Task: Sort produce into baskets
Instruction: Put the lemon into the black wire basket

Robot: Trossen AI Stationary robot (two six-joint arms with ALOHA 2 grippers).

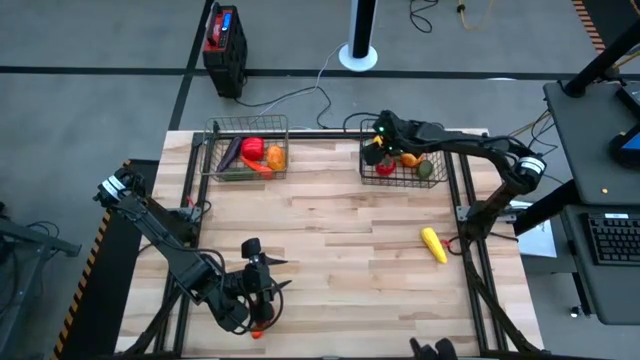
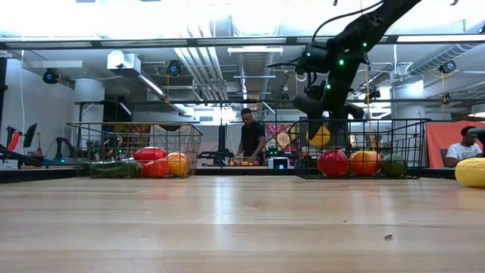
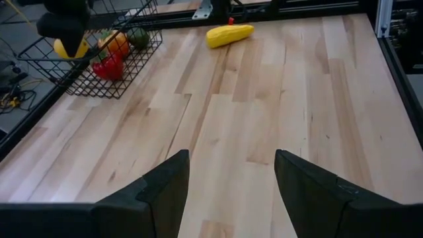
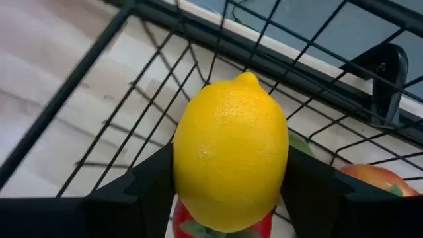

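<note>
Beyond the table you had a large workshop with ceiling ducts and lights, where a person [image 2: 249, 136] stood at a bench far behind and another [image 2: 462, 150] sat at the right edge.

High view: your wooden table [image 1: 340, 235] carried two wire baskets along its far edge. The left basket [image 1: 213, 150] held an eggplant [image 1: 231, 152], a red pepper [image 1: 252, 148] and an orange piece [image 1: 276, 156]. The right basket [image 1: 431, 178] held an orange piece [image 1: 409, 158] and a green piece [image 1: 425, 169]. Your right gripper [image 1: 377, 146] hung over the left end of that basket. A yellow corn cob [image 1: 433, 244] lay alone on the boards, well apart from both baskets. Your left gripper [image 1: 262, 283] waited near the table's front edge; a small red piece [image 1: 258, 330] showed just below it.

Low view: your right gripper [image 2: 322, 106] was above the right basket's rim with a lemon [image 2: 320, 136] below its body. A red [image 2: 332, 162], an orange [image 2: 364, 161] and a green piece [image 2: 392, 165] sat inside. The left basket [image 2: 85, 149] showed red and orange pieces.

Left wrist view: your left claw's fingers [image 3: 164, 192] stood moderately apart with only bare boards between them. The corn cob [image 3: 229, 34] and the right basket [image 3: 76, 84] lay farther off.

Right wrist view: your right claw was clamped on the lemon [image 4: 230, 152], one finger [image 4: 149, 182] on each flank, over the basket mesh [image 4: 165, 73]. A red piece [image 4: 225, 225] lay beneath it.
</note>
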